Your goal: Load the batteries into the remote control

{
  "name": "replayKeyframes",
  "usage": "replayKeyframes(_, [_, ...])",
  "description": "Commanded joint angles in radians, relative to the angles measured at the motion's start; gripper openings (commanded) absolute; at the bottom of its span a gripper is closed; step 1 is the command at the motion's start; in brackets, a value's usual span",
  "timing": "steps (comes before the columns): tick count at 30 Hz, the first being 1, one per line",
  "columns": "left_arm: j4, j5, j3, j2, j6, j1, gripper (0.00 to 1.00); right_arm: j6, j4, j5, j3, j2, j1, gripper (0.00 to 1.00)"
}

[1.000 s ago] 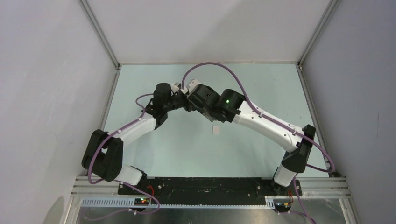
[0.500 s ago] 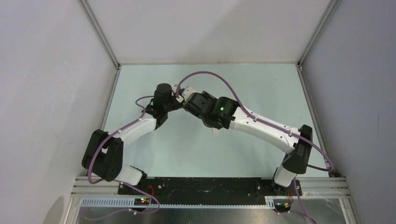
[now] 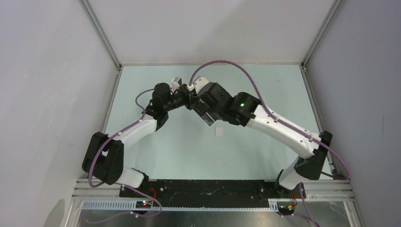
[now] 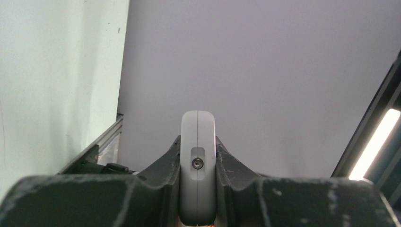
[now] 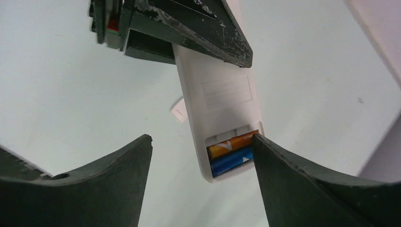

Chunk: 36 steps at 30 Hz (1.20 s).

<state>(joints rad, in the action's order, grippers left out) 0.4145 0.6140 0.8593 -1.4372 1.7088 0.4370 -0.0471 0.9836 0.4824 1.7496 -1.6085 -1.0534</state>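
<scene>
- Where the arms meet in the top view, the remote control point(image 5: 220, 109) is largely hidden; its front shows nowhere.
- Pale green table point(image 3: 156, 151), plain pale walls point(image 3: 213, 28); a small white piece point(image 3: 219, 131) lies on the table.
- The open battery compartment point(image 5: 210, 143) holds the orange battery point(image 5: 231, 144) beside the blue battery point(image 5: 230, 161).
- The left gripper point(image 4: 197, 139) clamps the remote control edgewise, aloft; the right gripper point(image 5: 201, 142) is spread wide, holding nothing.

I see a pale green table point(image 3: 189, 151) boxed in on three sides by plain grey-white walls point(image 3: 208, 28), with aluminium rails point(image 3: 100, 35) running along the back corners. In my left wrist view, a bright light strip point(image 4: 376, 144) glows at the right edge.
</scene>
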Motion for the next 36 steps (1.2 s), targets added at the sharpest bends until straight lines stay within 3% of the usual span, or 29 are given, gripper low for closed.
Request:
replayKeyframes(1, [0.192, 0.102, 0.022, 0.058, -0.177, -0.013, 0.00, 0.097, -0.077, -0.217, -0.003, 0.108, 0.034, 0.83])
replayKeyframes(6, [0.191, 0.118, 0.009, 0.069, -0.334, -0.013, 0.00, 0.149, -0.171, -0.359, -0.045, 0.234, 0.115, 0.90])
replayKeyframes(12, [0.159, 0.125, -0.005, 0.102, -0.520, -0.014, 0.00, 0.236, -0.293, -0.437, -0.174, 0.382, 0.190, 0.92])
replayKeyframes(18, [0.111, 0.123, -0.051, 0.162, -0.706, -0.017, 0.00, 0.398, -0.340, -0.478, -0.309, 0.467, 0.322, 0.89])
replayKeyframes(23, [0.101, 0.157, -0.109, 0.235, -0.836, -0.015, 0.00, 0.479, -0.325, -0.522, -0.380, 0.457, 0.371, 0.79])
replayKeyframes(25, [0.100, 0.180, -0.128, 0.258, -0.885, -0.015, 0.00, 0.483, -0.349, -0.579, -0.414, 0.453, 0.372, 0.79])
replayKeyframes(30, [0.098, 0.277, -0.139, 0.295, -0.921, -0.014, 0.00, 0.383, -0.513, -0.936, -0.536, 0.505, 0.369, 0.88])
replayKeyframes(36, [0.099, 0.403, -0.116, 0.303, -0.913, -0.014, 0.00, 0.300, -0.502, -1.109, -0.563, 0.467, 0.366, 0.88])
